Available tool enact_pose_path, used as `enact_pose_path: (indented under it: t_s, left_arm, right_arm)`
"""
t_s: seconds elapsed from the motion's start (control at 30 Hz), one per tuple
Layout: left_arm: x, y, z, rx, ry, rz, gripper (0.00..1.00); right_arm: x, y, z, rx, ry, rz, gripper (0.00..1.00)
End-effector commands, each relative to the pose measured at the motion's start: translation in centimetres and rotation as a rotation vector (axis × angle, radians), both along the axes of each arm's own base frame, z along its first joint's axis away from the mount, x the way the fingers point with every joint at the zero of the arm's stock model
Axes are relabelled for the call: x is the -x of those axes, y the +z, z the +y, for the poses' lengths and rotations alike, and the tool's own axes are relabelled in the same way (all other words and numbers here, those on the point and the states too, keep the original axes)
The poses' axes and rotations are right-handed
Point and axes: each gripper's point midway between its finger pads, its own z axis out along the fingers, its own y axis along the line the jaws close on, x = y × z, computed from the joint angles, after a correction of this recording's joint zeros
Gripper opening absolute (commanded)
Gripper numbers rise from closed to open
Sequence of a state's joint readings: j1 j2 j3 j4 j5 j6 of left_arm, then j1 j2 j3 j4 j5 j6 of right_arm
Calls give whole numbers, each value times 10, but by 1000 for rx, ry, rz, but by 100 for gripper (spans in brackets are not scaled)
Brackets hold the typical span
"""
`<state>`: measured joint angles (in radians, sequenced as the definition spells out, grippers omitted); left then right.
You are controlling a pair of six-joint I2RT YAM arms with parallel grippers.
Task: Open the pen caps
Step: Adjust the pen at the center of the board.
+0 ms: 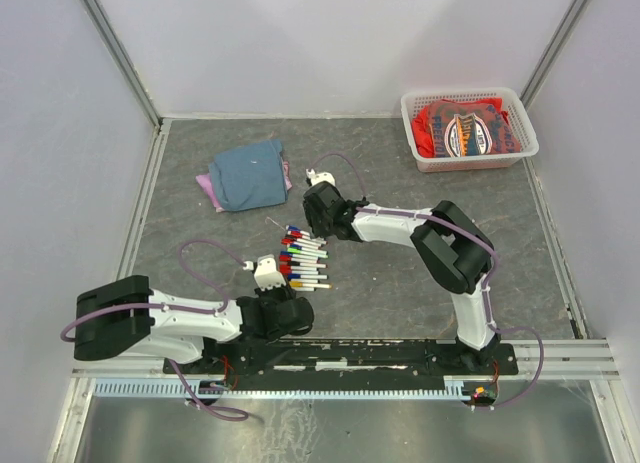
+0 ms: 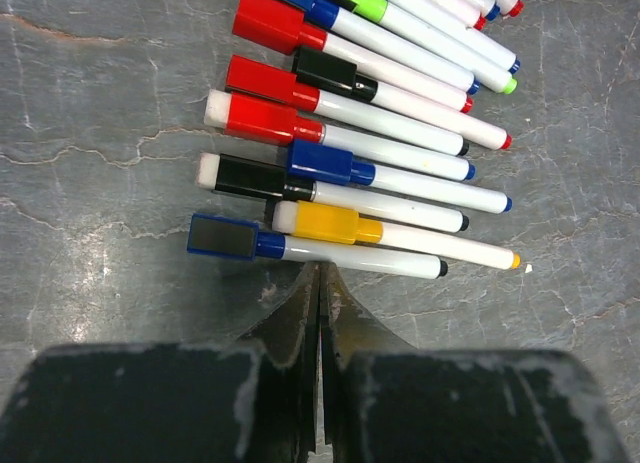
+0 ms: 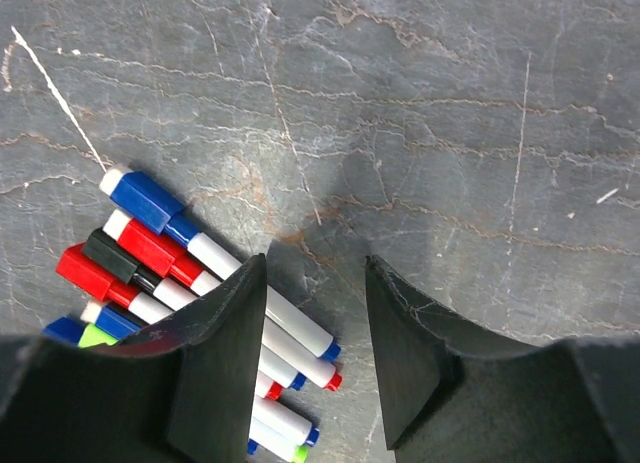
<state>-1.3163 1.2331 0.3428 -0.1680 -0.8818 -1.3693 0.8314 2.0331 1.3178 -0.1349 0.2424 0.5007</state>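
Black right claw (image 3: 316, 265) near pen caps (image 3: 140, 249)

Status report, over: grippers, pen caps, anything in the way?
Left gripper shut, empty, beside the pens. Right gripper open, empty, at the pile's far edge. Visible pen caps all on. Cloth and basket well away.

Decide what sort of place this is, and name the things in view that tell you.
Probably a robot lab test cell: white panel walls enclose a grey stone-patterned tabletop, white-and-black robot arms, left and right, are bolted at its near edge, with a pile of white-barrelled marker pens set out.
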Motion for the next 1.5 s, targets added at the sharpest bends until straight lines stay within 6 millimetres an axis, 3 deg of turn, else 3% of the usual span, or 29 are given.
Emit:
enact_pose_path:
  t_s: [0.0,1.47]
  left_arm:
    - [6,-16,25,-126,18,36,3]
    - [-16,-1,39,-147,141,68,3]
  right_arm:
    - [20,-17,-22,70,-10,67,52]
    - [34,-15,-23,33,4,84,52]
